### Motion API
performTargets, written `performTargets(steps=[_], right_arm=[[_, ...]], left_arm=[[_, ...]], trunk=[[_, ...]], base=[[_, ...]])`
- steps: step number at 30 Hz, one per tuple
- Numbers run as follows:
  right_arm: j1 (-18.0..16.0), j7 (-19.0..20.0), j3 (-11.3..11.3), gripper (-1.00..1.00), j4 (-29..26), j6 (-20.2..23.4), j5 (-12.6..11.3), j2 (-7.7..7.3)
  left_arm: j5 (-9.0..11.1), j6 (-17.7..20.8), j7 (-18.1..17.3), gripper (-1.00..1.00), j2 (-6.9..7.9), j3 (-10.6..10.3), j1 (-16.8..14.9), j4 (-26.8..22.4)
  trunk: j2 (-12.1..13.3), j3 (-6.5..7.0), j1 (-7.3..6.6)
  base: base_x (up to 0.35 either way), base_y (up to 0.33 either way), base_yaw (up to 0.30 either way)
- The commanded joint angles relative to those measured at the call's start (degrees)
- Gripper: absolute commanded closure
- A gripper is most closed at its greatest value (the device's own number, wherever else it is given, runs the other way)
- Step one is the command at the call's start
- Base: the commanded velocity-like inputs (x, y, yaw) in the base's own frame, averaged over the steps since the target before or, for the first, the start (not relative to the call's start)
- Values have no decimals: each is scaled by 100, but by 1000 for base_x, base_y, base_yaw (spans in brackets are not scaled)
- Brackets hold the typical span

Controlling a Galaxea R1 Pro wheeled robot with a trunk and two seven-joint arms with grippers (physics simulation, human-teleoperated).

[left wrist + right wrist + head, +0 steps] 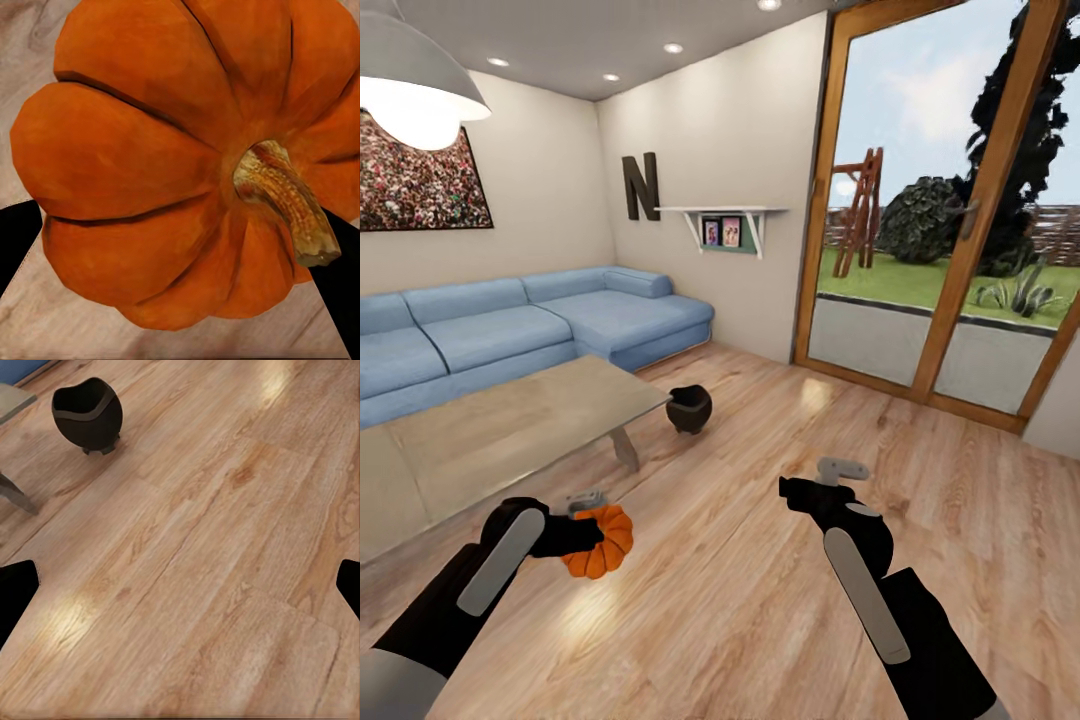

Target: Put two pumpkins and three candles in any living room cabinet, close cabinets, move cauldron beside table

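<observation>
A ribbed orange pumpkin [603,543] with a tan stem [289,199] sits between the fingers of my left gripper [592,522], which is shut on it just above the wood floor by the table's near corner. Black fingertips [16,238] flank the pumpkin [150,165] in the left wrist view. The black cauldron [689,408] stands on the floor just beyond the glossy grey table [510,430], near its slanted leg [625,448]. My right gripper [841,470] hangs open and empty over bare floor, well short of the cauldron [86,414]. The candles and cabinet are out of view.
A blue corner sofa [510,325] runs along the far walls behind the table. Glass patio doors [940,220] with wood frames close off the right side. Open wood floor [780,590] stretches between my arms and toward the doors.
</observation>
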Motion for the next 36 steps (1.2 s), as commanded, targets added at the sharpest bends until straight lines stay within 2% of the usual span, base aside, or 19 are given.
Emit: performTargets(steps=[1,5,11,20,31,36], right_arm=[[-3,-57,6,-100,-7,15,-50,0],[-4,-58,7,-100,-7,18,-48,-13],[1,-58,7,-100,-7,25,-47,-18],[1,-58,10,-100,-7,28,-47,-18],[1,-58,26,-100,-7,28,-47,-6],[1,-58,46,-100,-7,33,-47,-1]], left_arm=[[71,4,76,100,3,-14,-6,-13],[76,4,85,100,0,-12,0,-13],[79,-434,92,100,-2,-13,34,4],[71,-755,94,100,-2,-20,38,128],[63,-818,94,100,-2,-20,39,218],[61,-819,98,100,-2,-20,39,217]], trunk=[[38,12,-25],[199,84,-113],[440,201,-244],[800,405,-442],[1242,658,-684],[1442,773,-793]], base=[[-198,0,68],[-274,41,30],[-320,87,91],[-112,30,228],[-280,1,243],[-80,0,243]])
